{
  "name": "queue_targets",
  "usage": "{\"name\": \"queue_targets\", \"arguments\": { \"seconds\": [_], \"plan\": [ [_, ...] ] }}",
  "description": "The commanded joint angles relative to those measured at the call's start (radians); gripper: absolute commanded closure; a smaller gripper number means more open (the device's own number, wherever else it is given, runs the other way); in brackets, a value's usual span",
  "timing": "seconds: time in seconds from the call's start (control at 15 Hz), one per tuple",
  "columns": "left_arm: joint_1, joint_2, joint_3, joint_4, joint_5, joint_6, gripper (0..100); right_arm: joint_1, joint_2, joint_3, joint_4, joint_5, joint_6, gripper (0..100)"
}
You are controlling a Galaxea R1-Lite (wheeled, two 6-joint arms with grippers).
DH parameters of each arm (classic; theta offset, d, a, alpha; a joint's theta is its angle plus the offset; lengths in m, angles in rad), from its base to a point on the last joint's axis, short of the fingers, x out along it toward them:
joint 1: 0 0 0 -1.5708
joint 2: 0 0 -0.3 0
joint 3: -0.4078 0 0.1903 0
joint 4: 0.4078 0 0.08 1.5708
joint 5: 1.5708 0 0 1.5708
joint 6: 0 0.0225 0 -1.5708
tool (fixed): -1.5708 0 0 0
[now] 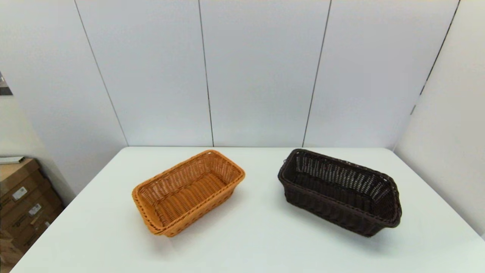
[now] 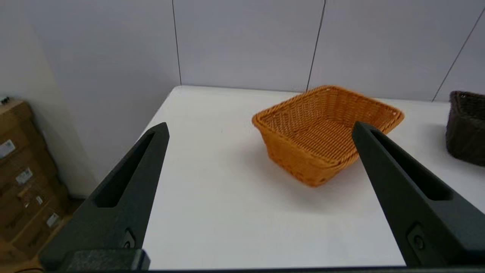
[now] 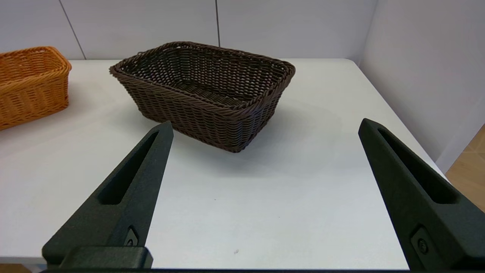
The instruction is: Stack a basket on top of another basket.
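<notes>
From the head camera I get neither arm; both sit outside its frame. The counter (image 1: 250, 235) runs off the bottom edge, so I can't see its near rim there.

In the left wrist view the dark brown basket (image 2: 467, 127) is cut by the picture's edge and only one end shows. In the right wrist view the orange-tan basket (image 3: 32, 83) is likewise cropped, leaving one end in view.

Each pincer's fingers are clipped at their bases by the frame: left pincer (image 2: 259, 129), right pincer (image 3: 265, 125).

The cardboard boxes (image 1: 22, 201) beside the counter carry labels too small for me to read, and the stack is cropped.
</notes>
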Motion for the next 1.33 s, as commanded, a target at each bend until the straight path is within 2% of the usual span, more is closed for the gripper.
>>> {"name": "queue_targets", "arguments": {
  "seconds": [0.07, 0.27, 0.6, 0.87, 1.13, 1.33],
  "plan": [
    [0.001, 0.328, -0.330, 0.023, -0.004, -0.001, 0, 0.000, 0.000, 0.000, -0.001, 0.000, 0.000, 0],
    [0.009, 0.537, -0.559, 0.049, 0.014, -0.004, 0, 0.000, 0.001, 0.000, -0.001, 0.000, 0.001, 0],
    [0.009, 0.890, -0.978, 0.268, 0.054, -0.085, 0, 0.000, 0.001, 0.000, -0.001, 0.000, 0.000, 0],
    [-0.008, 1.132, -1.123, 0.417, 0.138, -0.285, 0, 0.000, 0.001, 0.000, -0.001, 0.000, 0.000, 0],
    [-0.131, 1.327, -1.150, 0.523, 0.279, -0.504, 0, 0.000, 0.001, 0.000, -0.001, 0.000, 0.000, 0],
    [-0.213, 1.456, -1.203, 0.650, 0.273, -0.688, 0, 0.000, 0.001, 0.000, -0.001, 0.000, 0.000, 0]
  ]
}}
